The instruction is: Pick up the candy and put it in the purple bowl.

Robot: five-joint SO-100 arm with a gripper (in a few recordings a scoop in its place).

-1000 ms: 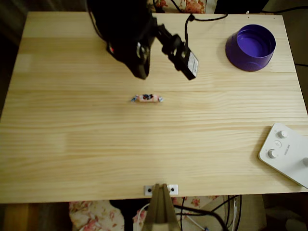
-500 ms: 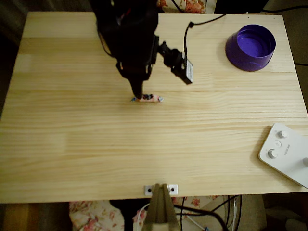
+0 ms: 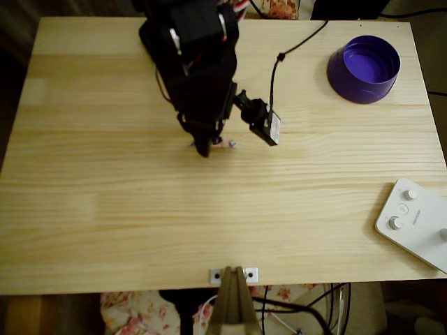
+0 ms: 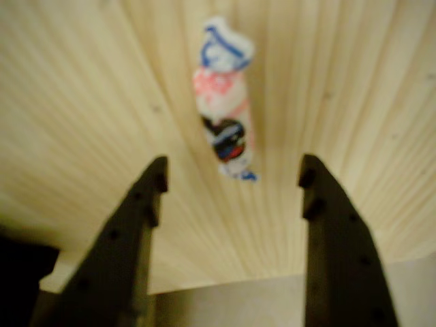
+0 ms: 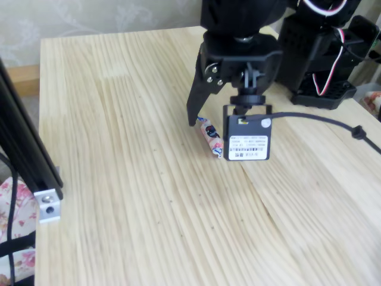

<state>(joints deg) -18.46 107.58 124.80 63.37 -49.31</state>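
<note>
We see the gripper point(image 4: 231, 180) low over the wooden table point(image 3: 105, 209), its jaws spread wide on either side of the candy point(image 4: 225, 126), which lies flat on the wood, not touched. The purple bowl point(image 3: 364, 68) sits well apart near the table's far right corner in the overhead view.

A pale wooden table point(image 3: 105, 209) fills the overhead view. A white button box point(image 3: 415, 222) lies at its lower right corner, and a small metal bracket point(image 3: 233, 275) sits at the middle of the near edge.
</note>
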